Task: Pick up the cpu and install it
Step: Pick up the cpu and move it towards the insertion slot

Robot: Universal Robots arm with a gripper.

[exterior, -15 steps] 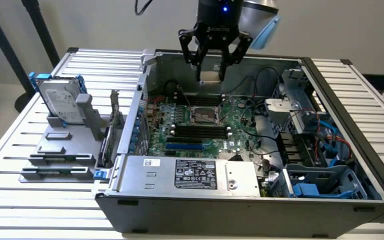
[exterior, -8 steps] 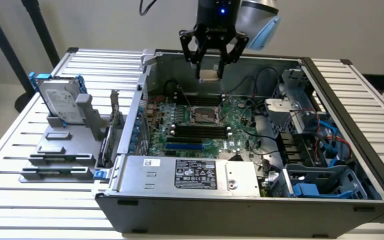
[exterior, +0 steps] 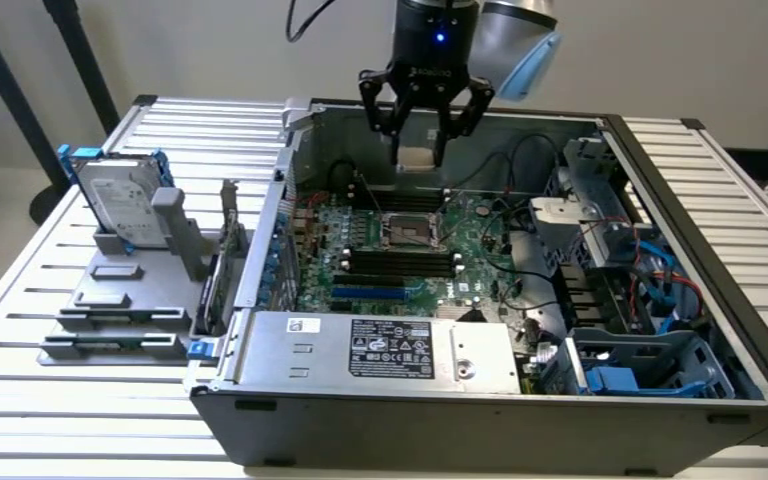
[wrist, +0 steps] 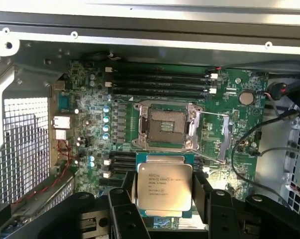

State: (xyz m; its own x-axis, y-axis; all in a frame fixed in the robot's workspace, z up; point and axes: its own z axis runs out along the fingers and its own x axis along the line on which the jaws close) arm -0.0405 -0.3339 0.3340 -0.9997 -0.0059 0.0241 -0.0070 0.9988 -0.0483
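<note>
While its jaws stand wide, the gripper (exterior: 418, 150) clamps the cpu (wrist: 163, 188).

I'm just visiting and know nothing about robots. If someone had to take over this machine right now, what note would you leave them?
Gripper: closed on the cpu, gripping two opposite edges, with the metal top facing the wrist camera.
Position: the cpu hangs in the air over the green board, inside the open computer case, and touches nothing below.
Socket: empty, contacts bare.
Done: cpu picked up.
Left: cpu not yet seated in the socket.
</note>
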